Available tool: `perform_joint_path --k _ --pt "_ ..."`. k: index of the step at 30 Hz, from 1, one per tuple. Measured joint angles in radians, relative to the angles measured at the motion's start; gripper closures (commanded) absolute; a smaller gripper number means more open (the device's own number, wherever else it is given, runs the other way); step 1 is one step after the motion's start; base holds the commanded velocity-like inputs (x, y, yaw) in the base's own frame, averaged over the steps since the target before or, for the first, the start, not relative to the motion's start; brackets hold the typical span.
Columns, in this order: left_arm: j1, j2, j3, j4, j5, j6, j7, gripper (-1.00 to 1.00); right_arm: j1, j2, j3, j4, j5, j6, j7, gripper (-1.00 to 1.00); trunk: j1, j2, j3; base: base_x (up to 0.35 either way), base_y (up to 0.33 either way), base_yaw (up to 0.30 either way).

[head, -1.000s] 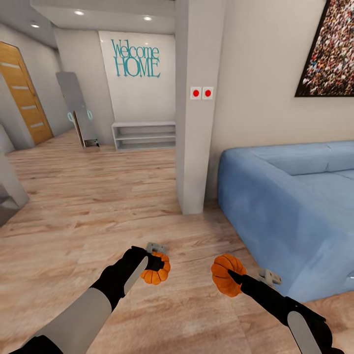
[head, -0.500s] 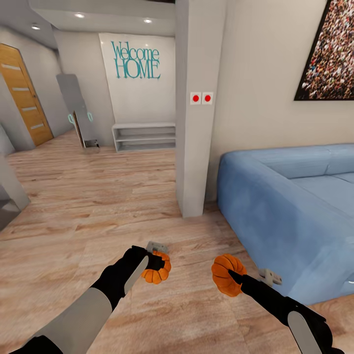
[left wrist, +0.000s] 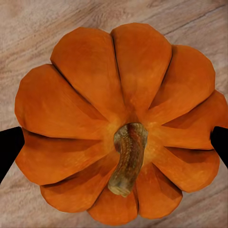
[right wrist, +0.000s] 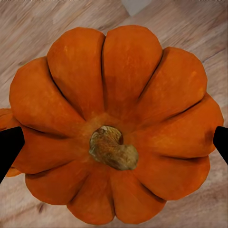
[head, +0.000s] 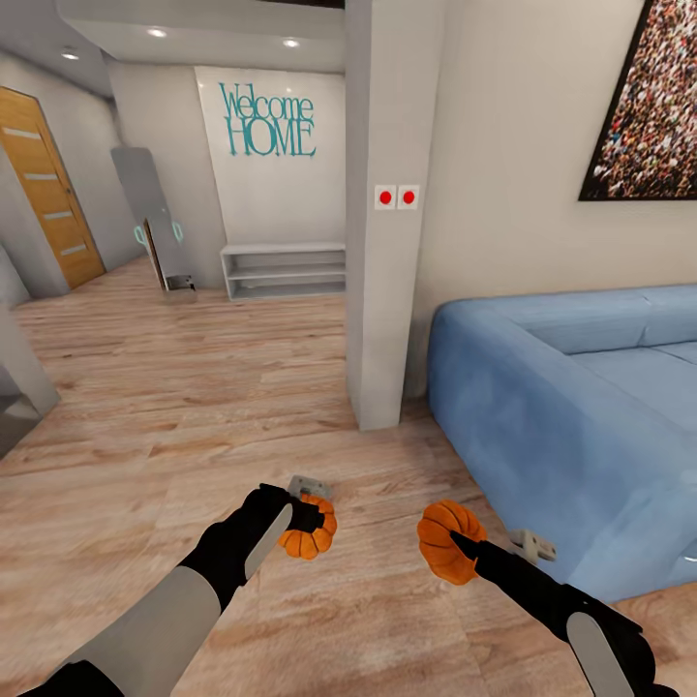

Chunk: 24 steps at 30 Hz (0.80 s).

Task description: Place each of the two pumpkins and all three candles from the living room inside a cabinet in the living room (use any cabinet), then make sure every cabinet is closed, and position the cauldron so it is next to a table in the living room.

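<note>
Only the head camera has shifted slightly; the left gripper (head: 308, 523) and right gripper (head: 455, 548) each hold a pumpkin (head: 308, 531) (head: 446, 540) gripped across its ribs, level above the wood floor (head: 194, 407), no cabinet in sight.

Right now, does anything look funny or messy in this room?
Nothing looks spilled or broken. The left gripper holds one pumpkin and the right gripper holds the other pumpkin, both held above the wood floor beside the blue sofa.

left pumpkin (head: 308, 530) held, right pumpkin (head: 448, 541) held
</note>
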Motion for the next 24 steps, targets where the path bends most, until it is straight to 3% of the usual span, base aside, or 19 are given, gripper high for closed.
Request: perform_joint_path --k 8,24 --pt "0.0 0.0 0.0 -0.002 -0.001 -0.002 0.004 1.0 0.0 0.0 0.001 0.001 0.002 -0.001 0.0 1.0 0.0 0.0 0.0 -0.069 0.072 0.0" --pt "0.0 0.0 0.0 -0.002 -0.001 -0.003 0.002 1.0 0.0 0.0 -0.002 0.001 0.003 -0.001 0.0 1.0 0.0 0.0 0.0 -0.235 0.223 0.0"
